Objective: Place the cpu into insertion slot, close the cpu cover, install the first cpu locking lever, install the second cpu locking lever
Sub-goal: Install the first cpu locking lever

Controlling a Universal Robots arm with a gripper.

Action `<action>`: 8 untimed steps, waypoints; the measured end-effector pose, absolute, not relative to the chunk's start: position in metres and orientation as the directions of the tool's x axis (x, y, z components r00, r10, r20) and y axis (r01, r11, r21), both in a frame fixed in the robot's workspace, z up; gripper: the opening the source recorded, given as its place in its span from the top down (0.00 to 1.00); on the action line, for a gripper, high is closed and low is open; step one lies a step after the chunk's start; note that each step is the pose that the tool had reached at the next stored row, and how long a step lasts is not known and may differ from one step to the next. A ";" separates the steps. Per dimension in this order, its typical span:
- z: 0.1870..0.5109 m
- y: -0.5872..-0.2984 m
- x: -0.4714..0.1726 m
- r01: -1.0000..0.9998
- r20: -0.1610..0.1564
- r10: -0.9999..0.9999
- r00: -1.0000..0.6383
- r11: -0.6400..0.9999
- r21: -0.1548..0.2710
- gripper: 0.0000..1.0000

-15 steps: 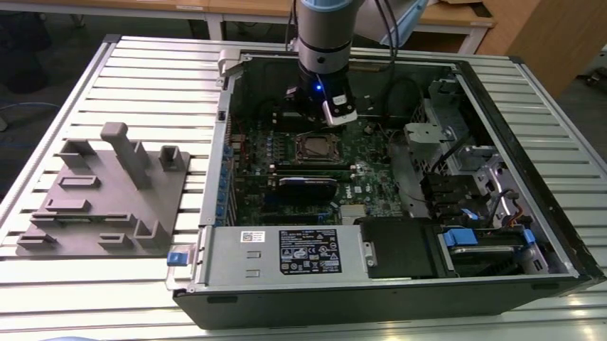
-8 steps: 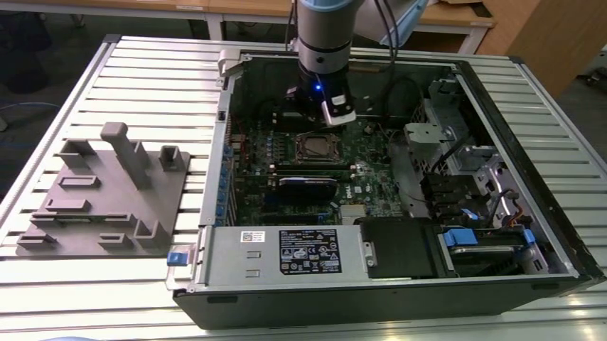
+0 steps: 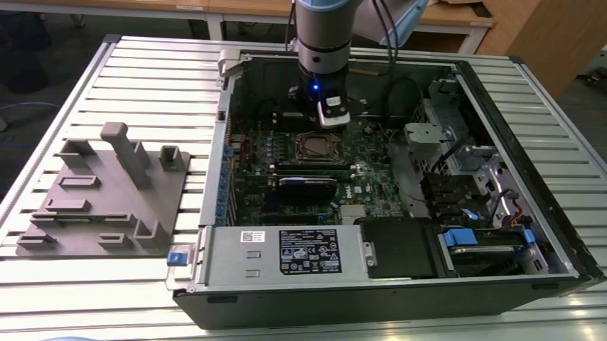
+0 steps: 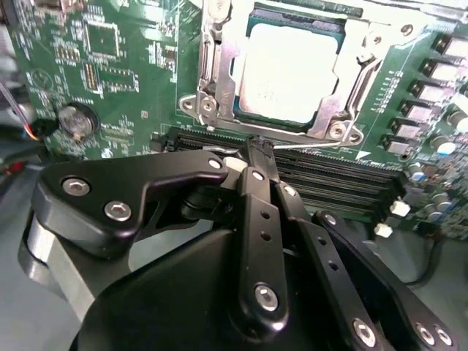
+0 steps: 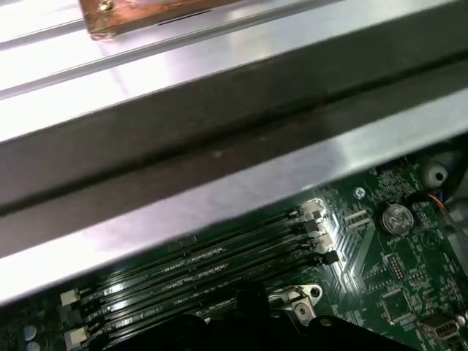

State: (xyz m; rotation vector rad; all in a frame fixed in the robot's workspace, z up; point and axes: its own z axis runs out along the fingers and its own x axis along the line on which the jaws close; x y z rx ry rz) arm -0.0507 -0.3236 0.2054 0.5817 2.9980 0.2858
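Out on the slatted table (image 3: 142,85) sits the open computer case (image 3: 379,307), and the arm (image 3: 323,42) reaches straight down into it, over the far end of the green motherboard (image 4: 110,80). In the second wrist view the gripper (image 4: 259,146) has its black fingers drawn together to a single narrow tip with nothing visible between them. That tip sits right at the edge of the insertion slot (image 4: 207,104), on the side where the memory slots (image 4: 336,183) run. The cpu cover (image 4: 219,51) looks to be lying down flat, and through its window gleams the silver-grey cpu (image 4: 289,69), seated square in the insertion slot. A thin bright rod (image 4: 322,147) runs along that edge beside the tip, most likely a locking lever, though whether it is latched cannot be told. So this reads as lever work. It calls for the closed tip squarely on the wire, firm steady pressure along its swing, and no contact with the memory latches or the chip's face.
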 end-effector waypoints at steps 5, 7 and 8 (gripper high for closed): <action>0.205 -0.321 -0.051 0.396 -0.037 0.410 -0.911 0.897 0.196 0.89; 0.205 -0.318 -0.051 0.403 -0.037 0.417 -0.908 0.894 0.196 0.89; 0.205 -0.317 -0.051 0.406 -0.037 0.420 -0.907 0.893 0.196 0.89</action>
